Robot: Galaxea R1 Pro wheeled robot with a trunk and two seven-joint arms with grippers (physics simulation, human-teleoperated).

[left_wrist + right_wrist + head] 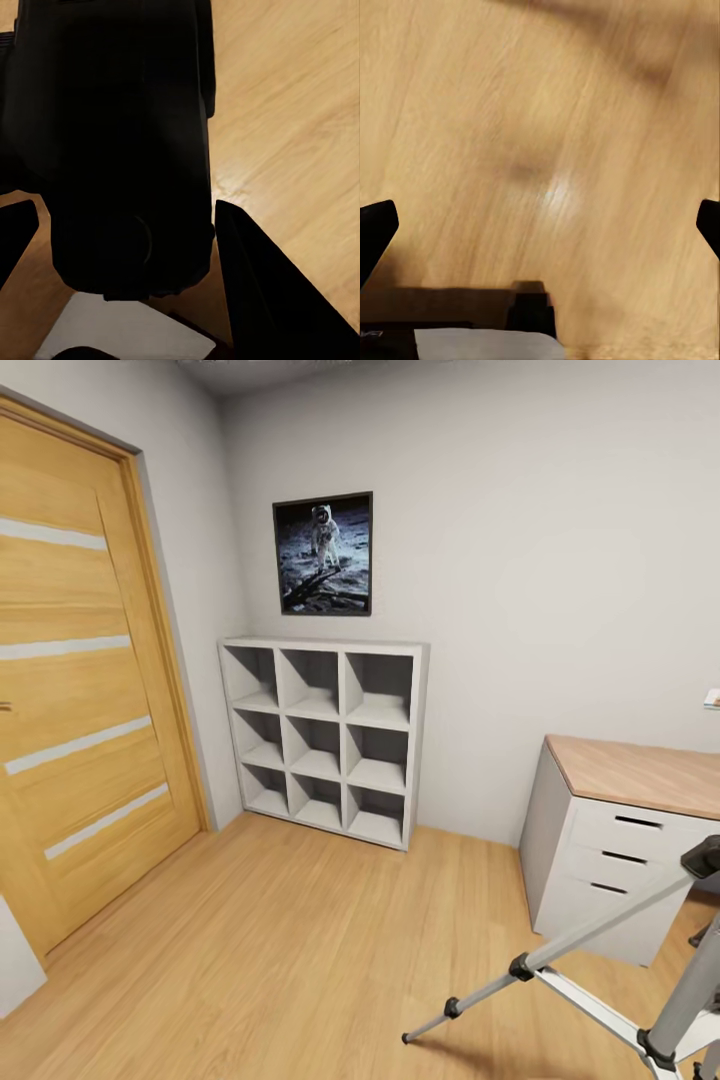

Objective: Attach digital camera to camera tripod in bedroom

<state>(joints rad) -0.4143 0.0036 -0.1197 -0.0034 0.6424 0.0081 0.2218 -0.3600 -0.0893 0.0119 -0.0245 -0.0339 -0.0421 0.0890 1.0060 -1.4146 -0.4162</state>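
Note:
In the left wrist view the black digital camera sits between the dark fingers of my left gripper, which is shut on it above the wood floor. The camera tripod stands at the lower right of the head view. Its silver legs spread over the floor, and its black head is cut off by the frame edge. My right gripper is open, with only bare floor between its fingertips.
A white cube shelf stands against the far wall under a framed astronaut picture. A wood door is on the left. The wood-topped grey desk is at the right, behind the tripod. Plank floor lies between them.

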